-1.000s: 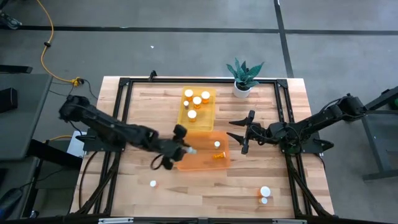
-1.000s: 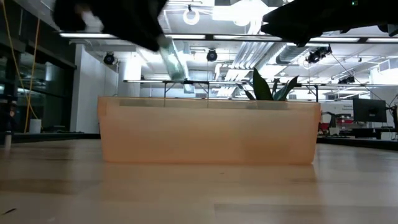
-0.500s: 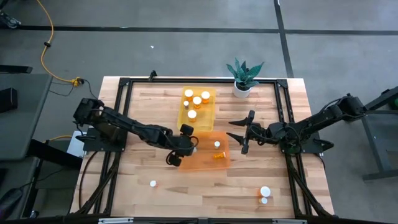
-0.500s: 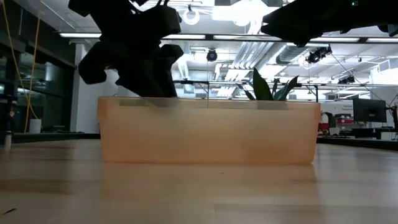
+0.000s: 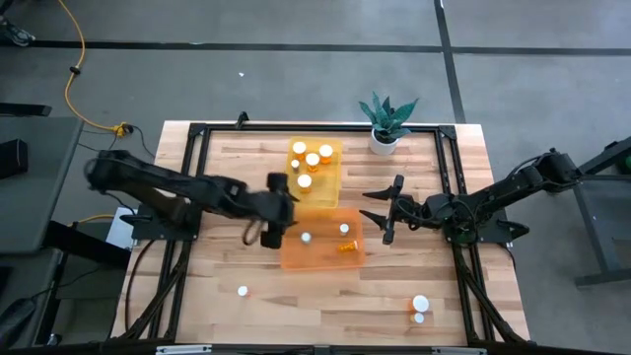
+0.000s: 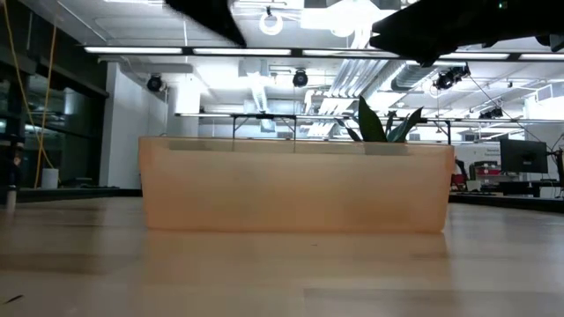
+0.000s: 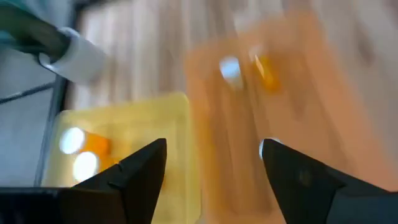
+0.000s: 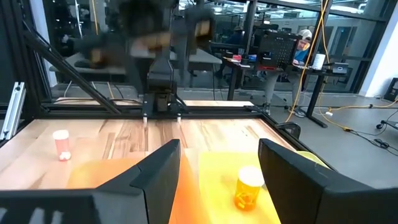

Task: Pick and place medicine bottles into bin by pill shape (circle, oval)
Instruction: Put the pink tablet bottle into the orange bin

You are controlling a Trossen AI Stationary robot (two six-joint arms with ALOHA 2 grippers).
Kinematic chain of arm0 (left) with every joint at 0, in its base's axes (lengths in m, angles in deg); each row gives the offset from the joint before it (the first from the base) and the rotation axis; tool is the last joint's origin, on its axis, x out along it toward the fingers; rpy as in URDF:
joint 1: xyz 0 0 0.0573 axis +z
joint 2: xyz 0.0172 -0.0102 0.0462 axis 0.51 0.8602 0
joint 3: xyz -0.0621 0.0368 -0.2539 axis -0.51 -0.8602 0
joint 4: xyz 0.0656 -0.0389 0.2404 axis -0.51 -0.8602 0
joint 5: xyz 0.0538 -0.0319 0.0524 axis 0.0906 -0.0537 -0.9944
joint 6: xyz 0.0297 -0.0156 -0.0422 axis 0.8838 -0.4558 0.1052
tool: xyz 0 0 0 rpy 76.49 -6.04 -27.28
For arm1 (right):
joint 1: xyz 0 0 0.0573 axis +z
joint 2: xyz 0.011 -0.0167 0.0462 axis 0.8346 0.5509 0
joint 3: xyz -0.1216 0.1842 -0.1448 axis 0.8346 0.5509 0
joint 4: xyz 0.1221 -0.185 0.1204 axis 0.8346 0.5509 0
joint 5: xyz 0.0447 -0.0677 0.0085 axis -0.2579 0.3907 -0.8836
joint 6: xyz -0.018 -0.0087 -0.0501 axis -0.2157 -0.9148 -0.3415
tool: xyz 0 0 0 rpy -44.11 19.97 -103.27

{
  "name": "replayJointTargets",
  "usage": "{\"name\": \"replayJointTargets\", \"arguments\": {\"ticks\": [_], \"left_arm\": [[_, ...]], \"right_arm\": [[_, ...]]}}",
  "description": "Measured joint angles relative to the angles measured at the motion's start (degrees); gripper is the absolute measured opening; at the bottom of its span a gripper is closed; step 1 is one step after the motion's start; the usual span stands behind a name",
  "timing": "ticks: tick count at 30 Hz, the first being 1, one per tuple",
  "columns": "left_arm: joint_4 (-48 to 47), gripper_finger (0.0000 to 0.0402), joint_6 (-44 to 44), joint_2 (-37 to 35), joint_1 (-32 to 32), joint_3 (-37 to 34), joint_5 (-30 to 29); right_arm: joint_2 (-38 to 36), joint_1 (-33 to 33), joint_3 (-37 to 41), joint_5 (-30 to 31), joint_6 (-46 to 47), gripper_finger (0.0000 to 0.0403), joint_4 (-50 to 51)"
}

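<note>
Small orange medicine bottles with white caps stand in the yellow tray (image 5: 314, 168). Three more are in the orange tray (image 5: 296, 258): one upright near its left side (image 5: 306, 237), one upright (image 5: 343, 229), one lying down (image 5: 347, 247). Loose bottles stand on the table near the front edge (image 5: 243, 291) and at the front right (image 5: 421, 303). My left gripper (image 5: 280, 209) is open and empty above the orange tray's far left corner; its wrist view (image 7: 211, 168) looks down on both trays. My right gripper (image 5: 381, 213) is open and empty, just right of the orange tray.
A potted plant (image 5: 385, 123) stands at the far edge, right of the yellow tray. A black frame (image 5: 197, 177) runs around the tabletop. In the low view the orange tray's wall (image 6: 295, 189) fills the middle, with bare wood in front of it.
My left gripper carried a bottle over the orange tray's left side, went down into it and let go. It then rose and drew back toward the table's far left. The bottle now stands upright in the orange tray.
</note>
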Motion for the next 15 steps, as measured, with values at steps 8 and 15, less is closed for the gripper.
{"name": "replayJointTargets", "arguments": {"ticks": [8,15], "left_arm": [[17.4,0.0236,-2.5,-19.5,2.9,-10.7,3.6],[22.2,0.0222,-16.4,-28.8,-3.0,-24.0,14.3]], "right_arm": [[0.0,0.0,0.0,-0.1,1.9,0.0211,0.5],[0.0,0.0,0.0,-0.2,1.9,0.0211,0.4]]}}
